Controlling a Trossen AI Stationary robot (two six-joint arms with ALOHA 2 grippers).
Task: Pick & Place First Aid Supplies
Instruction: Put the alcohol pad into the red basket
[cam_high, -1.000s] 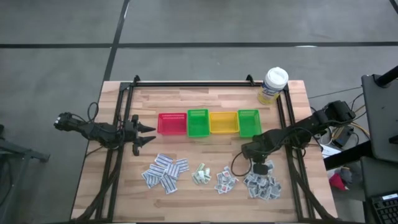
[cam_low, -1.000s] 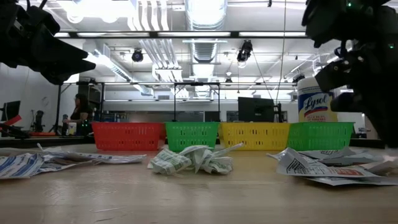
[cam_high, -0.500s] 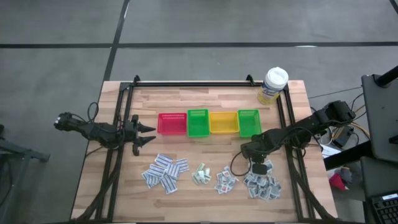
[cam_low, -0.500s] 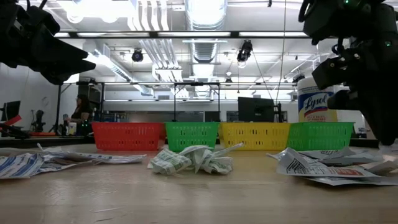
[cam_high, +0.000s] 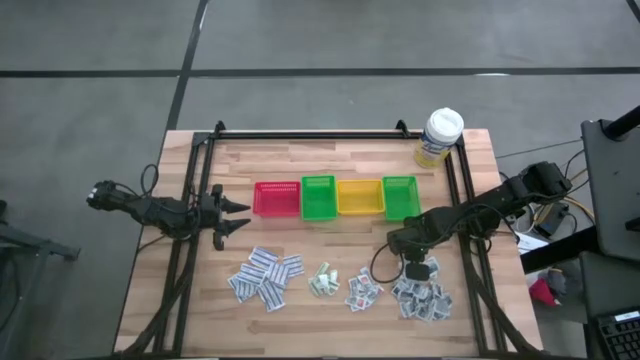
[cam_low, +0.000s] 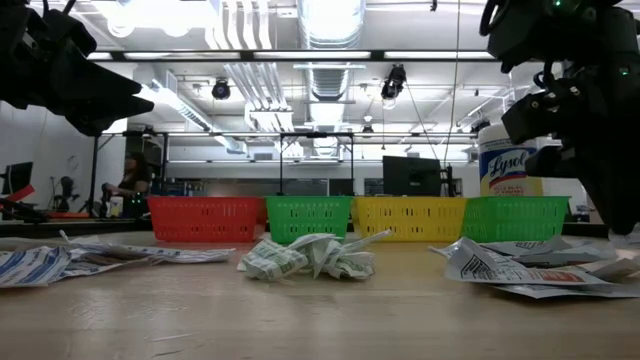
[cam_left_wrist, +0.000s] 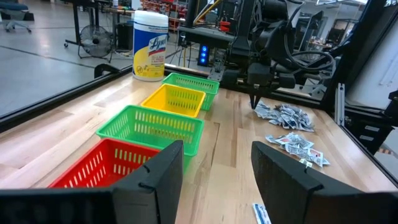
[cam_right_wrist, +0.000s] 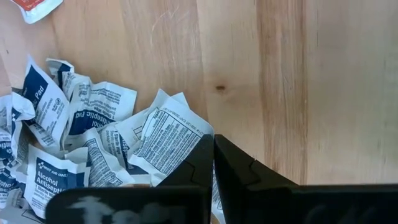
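The first aid supplies lie in four small heaps along the table's near side: strips, crumpled green-printed ones, a mixed heap and alcohol pads. My right gripper points down just beyond the alcohol-pad heap, shut on one white packet. My left gripper waits open and level at the table's left, facing the bins. My right gripper pinches a white alcohol-pad packet by its edge between its two shut fingers, coming from above and pointing down. The rest of the packet spreads out to one side over the heap. I cannot tell whether it is lifted clear of the heap.
A row of small bins stands mid-table: red, green, yellow, green. A white-capped wipes bottle stands at the far right corner. Black frame rails border the table. Bare wood lies between the bins and the heaps.
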